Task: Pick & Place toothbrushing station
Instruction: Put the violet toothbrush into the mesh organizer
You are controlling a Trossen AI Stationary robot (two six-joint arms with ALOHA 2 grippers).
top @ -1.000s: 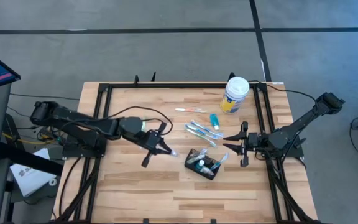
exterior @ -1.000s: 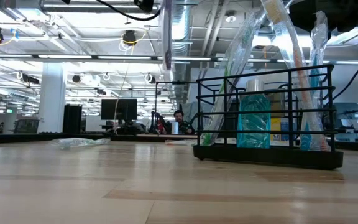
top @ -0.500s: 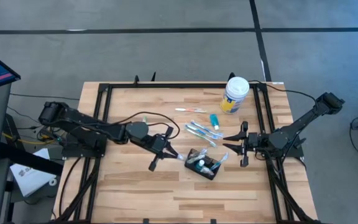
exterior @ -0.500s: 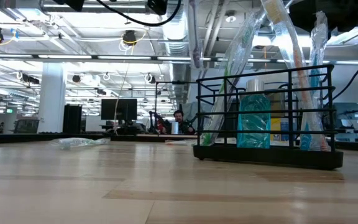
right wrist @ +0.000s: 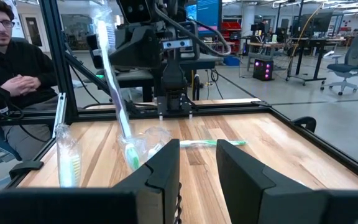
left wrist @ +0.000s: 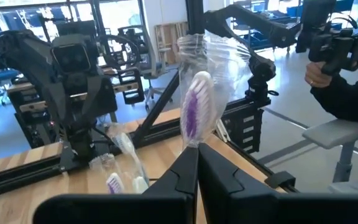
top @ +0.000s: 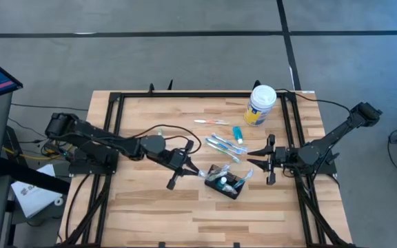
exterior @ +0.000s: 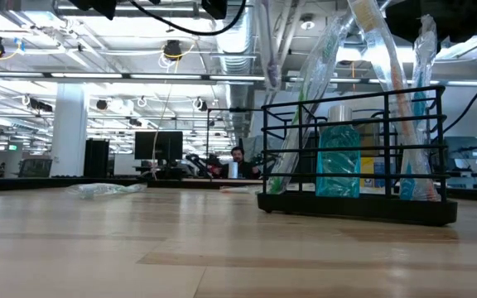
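Toothbrushing station (top: 227,181): black wire rack standing a little right of the tabletop's (top: 150,213) middle, nearer the front edge than the back, already stocked with wrapped brushes and a small blue bottle (exterior: 338,161). Probably light and rigid, open-framed, so prone to sliding or tipping if nudged; contents loose and tall, likely to spill. Best taken by a top rail or an end wall, not by what stands inside.

Left gripper (top: 187,164) just beside the station's left end, fingers closed on a wrapped toothbrush (left wrist: 193,112), purple bristles upward inside crinkly clear film. Right gripper (top: 263,160) near the right edge, short of the station, jaws partly apart and holding nothing.

More wrapped toothbrushes (top: 222,144) lying between the station and the back edge; a white-lidded tub (top: 261,105) toward the back right corner.

Overhead: layout only. Table-level view: the rack's bars and upright contents, grippers partly visible at the top. Left wrist view: the pinched brush. Right wrist view: a green toothbrush (right wrist: 211,143) flat on the wood and a seated person (right wrist: 11,68) beyond the table.
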